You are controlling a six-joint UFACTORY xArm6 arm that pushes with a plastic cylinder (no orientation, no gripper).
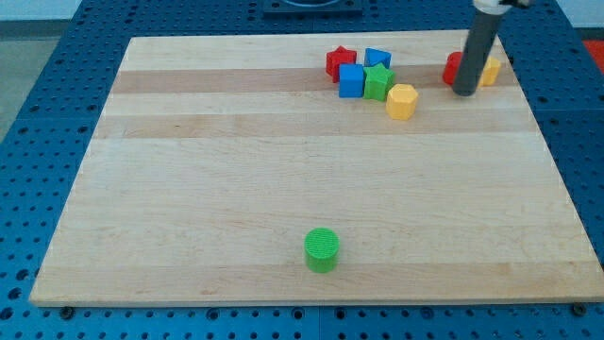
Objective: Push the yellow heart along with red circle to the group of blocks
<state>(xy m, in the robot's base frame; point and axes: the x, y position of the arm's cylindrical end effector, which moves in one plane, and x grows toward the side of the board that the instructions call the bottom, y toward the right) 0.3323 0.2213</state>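
Observation:
The yellow heart [490, 70] and the red circle [454, 68] lie side by side near the view's top right corner of the wooden board [236, 189]. My tip [464, 93] stands right in front of them, and the dark rod hides the place where they meet. The group of blocks lies to the view's left of them: a red star [340, 61], a blue block [378, 59], a blue cube [351, 81], a green star [378, 82] and a yellow hexagon [402, 101]. The yellow hexagon is the nearest of these to my tip.
A green cylinder [322, 249] stands alone near the view's bottom edge of the board. The board rests on a blue perforated table [38, 113]. The board's right edge runs close to the view's right of the yellow heart.

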